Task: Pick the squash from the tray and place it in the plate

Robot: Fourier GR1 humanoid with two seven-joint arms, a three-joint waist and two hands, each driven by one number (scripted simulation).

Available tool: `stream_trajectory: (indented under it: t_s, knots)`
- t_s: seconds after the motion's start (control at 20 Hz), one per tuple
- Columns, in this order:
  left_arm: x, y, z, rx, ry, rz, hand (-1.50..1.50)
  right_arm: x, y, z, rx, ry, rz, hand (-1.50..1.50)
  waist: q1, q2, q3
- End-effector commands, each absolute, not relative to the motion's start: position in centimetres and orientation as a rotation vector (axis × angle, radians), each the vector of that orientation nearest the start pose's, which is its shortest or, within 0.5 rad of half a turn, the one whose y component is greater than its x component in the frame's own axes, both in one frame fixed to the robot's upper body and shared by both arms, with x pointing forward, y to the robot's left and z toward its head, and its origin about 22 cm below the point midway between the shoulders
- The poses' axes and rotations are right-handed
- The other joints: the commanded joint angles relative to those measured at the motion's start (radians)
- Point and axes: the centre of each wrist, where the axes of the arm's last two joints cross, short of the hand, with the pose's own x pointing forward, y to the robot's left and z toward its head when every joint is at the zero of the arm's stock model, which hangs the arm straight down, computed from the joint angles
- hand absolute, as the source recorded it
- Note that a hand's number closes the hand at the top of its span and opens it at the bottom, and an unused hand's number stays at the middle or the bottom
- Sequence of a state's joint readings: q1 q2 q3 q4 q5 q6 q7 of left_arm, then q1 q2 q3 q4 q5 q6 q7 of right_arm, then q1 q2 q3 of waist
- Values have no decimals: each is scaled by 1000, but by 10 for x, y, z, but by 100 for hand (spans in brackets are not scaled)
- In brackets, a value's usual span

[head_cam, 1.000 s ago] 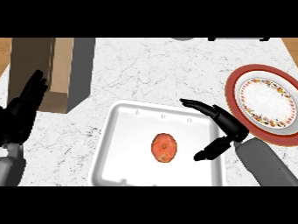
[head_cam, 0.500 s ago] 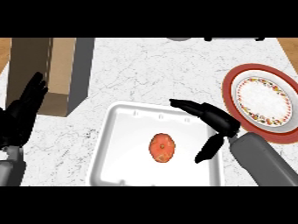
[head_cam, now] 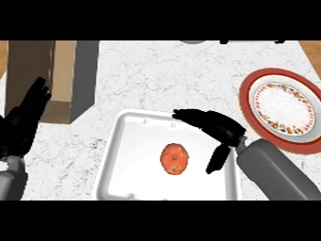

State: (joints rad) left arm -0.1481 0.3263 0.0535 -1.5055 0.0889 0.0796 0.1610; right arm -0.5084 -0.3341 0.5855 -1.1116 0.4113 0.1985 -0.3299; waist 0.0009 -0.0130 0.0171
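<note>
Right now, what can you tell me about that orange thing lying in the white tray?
It is the squash, a small orange-red oval with faint ribs and a pale spot near its middle. It lies flat on the floor of the white tray, roughly central, away from the walls. Nothing holds it: the right hand hangs open above the tray to its right, fingers spread, not touching it.

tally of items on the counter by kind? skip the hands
Squash: 1
Tray: 1
Plate: 1
Brown box: 1
Total: 4, not counting a partly cut-off item at the counter's far edge.
</note>
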Motion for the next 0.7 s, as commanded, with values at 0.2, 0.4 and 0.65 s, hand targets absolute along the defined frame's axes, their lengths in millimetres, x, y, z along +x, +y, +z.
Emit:
stream_trajectory:
  t_s: [0.2, 0.4, 0.65]
  knots:
    - [271, 293, 18, 180, -1388, -79, 0, 317, -138, 2, -48, -1442, 1612, -150, -2, 12, -18]
    - [278, 291, 24, 188, -1413, -89, 0, 313, -125, 5, -33, -1407, 1639, -150, -5, 13, -18]
    - [273, 285, 36, 184, -1410, -97, 0, 323, -127, -6, -85, -1359, 1654, -150, 5, 14, -17]
